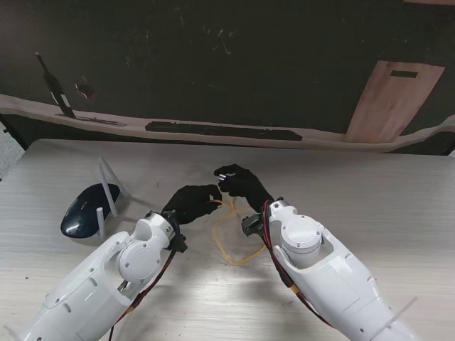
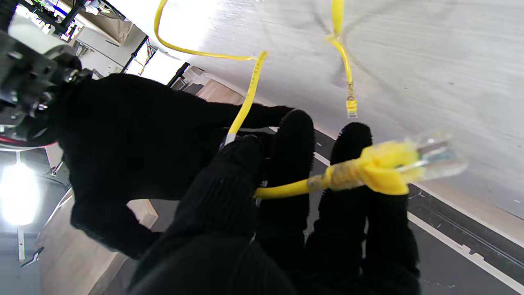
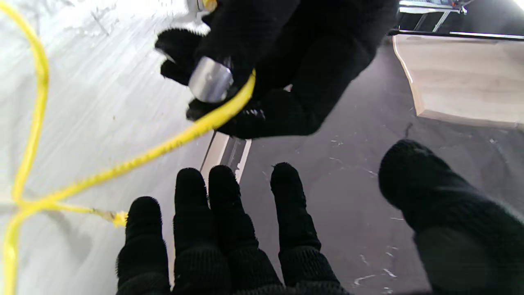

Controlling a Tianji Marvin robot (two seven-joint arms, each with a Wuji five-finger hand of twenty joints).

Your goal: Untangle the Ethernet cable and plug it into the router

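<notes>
Left hand [image 1: 190, 202] grasps the Ethernet cable [image 1: 229, 238] just behind its clear plug [image 2: 425, 157]; right hand [image 1: 243, 183], at its 1 o'clock, lies released, fingers spread. Slack loops on the desk [image 1: 370, 199] between the wrists, second plug [image 2: 351, 107] lying free. Untangling is under way. Router [image 1: 87, 210] sits at 9 o'clock; the plug needs carrying there.

Bright, table glare; wrist views blurred

Yellow cable [image 1: 229, 238] between both robot hands.
</notes>
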